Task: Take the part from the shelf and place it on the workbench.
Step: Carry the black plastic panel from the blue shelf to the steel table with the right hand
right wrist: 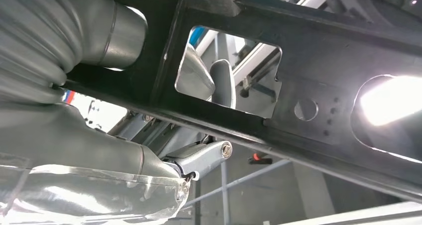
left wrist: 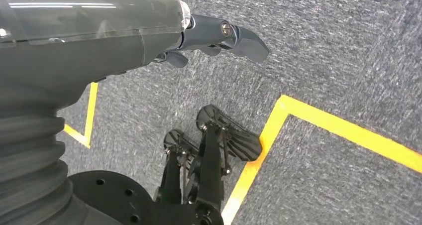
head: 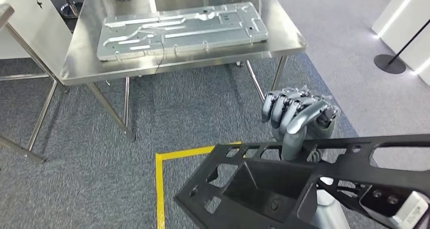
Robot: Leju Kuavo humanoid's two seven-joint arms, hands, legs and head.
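In the head view a large black part point(head: 263, 181), a frame with many cut-outs and a box-shaped pocket, hangs low at the right over the carpet. My right hand point(head: 299, 115) grips its upper rail, fingers curled over the edge. The right wrist view has the same black part point(right wrist: 318, 46) close across the picture, with fingers point(right wrist: 221, 80) seen through one of its openings. The steel workbench point(head: 81, 62) stands ahead at the upper left, and a silver pressed-metal panel point(head: 182, 29) lies on it. My left hand point(left wrist: 219, 36) hangs over the carpet, holding nothing, fingers apart.
Yellow floor tape point(head: 160, 188) marks a corner just before me and also runs under the left hand point(left wrist: 348, 130). A second metal frame's legs point(head: 40, 117) stand at the far left. A black stanchion base point(head: 389, 63) and white panels are at the right.
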